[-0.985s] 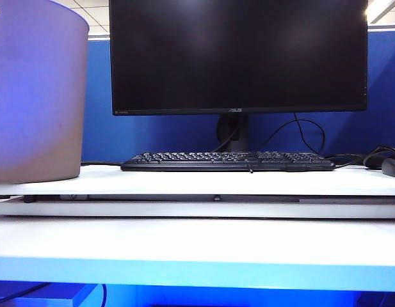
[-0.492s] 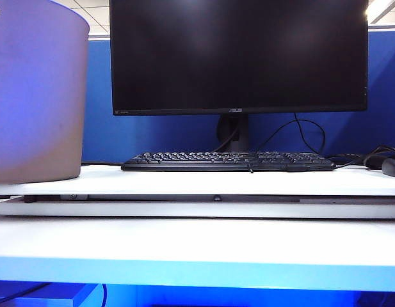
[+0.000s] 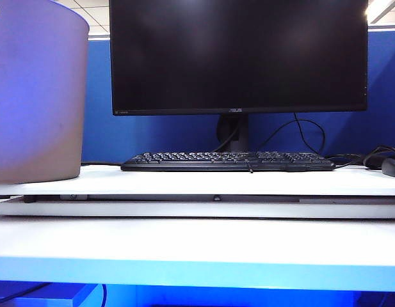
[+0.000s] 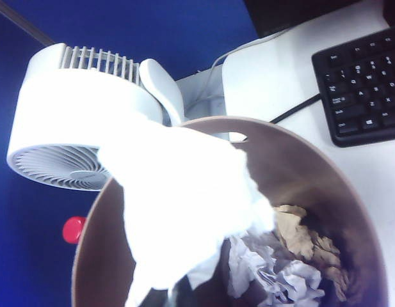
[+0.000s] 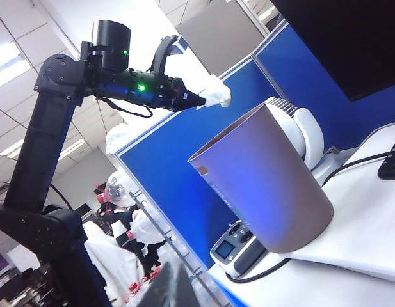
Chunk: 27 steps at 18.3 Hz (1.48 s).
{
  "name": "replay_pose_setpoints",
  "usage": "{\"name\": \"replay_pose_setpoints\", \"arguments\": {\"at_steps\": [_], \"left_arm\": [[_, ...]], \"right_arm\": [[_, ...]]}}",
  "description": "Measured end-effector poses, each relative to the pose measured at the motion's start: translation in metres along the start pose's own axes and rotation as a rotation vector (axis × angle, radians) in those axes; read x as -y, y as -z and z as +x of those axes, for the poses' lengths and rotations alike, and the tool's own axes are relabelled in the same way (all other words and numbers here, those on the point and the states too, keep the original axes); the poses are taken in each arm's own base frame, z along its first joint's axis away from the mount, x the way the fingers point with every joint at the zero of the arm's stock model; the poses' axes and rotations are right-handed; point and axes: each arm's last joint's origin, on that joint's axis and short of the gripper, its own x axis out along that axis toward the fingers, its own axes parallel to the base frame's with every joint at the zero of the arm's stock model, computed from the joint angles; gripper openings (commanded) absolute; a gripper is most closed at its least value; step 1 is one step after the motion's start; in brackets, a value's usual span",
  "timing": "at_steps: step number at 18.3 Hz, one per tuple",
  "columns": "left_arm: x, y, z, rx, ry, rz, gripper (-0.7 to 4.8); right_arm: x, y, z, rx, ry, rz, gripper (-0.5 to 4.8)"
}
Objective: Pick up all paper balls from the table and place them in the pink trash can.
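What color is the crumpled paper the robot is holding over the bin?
White. The paper ball in the left gripper shows best in the left wrist view.

Left gripper point(image 4: 178, 281) hidden behind overexposed paper ball point(image 4: 184, 198).

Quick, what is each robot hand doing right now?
Left hand: closed on a white paper ball, above the pink trash can.
Right hand: closed, holding nothing.

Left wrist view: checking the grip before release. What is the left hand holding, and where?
A white paper ball, pinched at its near side, above the pink trash can.
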Motion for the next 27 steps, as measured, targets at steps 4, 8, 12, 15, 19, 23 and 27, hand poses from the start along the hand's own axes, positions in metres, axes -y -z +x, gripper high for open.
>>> {"name": "replay_pose_setpoints", "arguments": {"at_steps": [4, 8, 12, 15, 19, 23, 27], "left_arm": [[0.001, 0.000, 0.002, -0.006, -0.001, 0.002, 1.94], [0.000, 0.000, 0.001, -0.006, -0.002, 0.002, 2.26], [0.001, -0.003, 0.001, 0.038, 0.029, -0.014, 2.14], [0.007, -0.004, -0.001, 0.086, 0.242, -0.008, -0.06], [-0.009, 0.008, -0.050, 0.217, 0.407, -0.044, -0.06], [-0.039, 0.039, -0.131, 0.435, 0.424, -0.086, -0.06], [-0.067, 0.108, -0.228, 0.679, 0.474, -0.125, -0.06]], "right_arm": [[-0.003, -0.001, 0.000, 0.006, -0.021, -0.010, -0.05], [-0.003, -0.001, 0.000, 0.007, -0.020, -0.009, -0.05], [-0.002, -0.002, 0.000, 0.023, -0.007, -0.021, -0.05], [-0.001, -0.002, 0.000, 0.047, 0.008, -0.038, -0.05], [-0.001, -0.002, 0.000, 0.053, 0.012, -0.043, -0.05], [-0.001, -0.003, 0.000, 0.067, 0.019, -0.043, -0.05], [-0.001, -0.003, 0.000, 0.076, 0.023, -0.044, -0.05]]}}
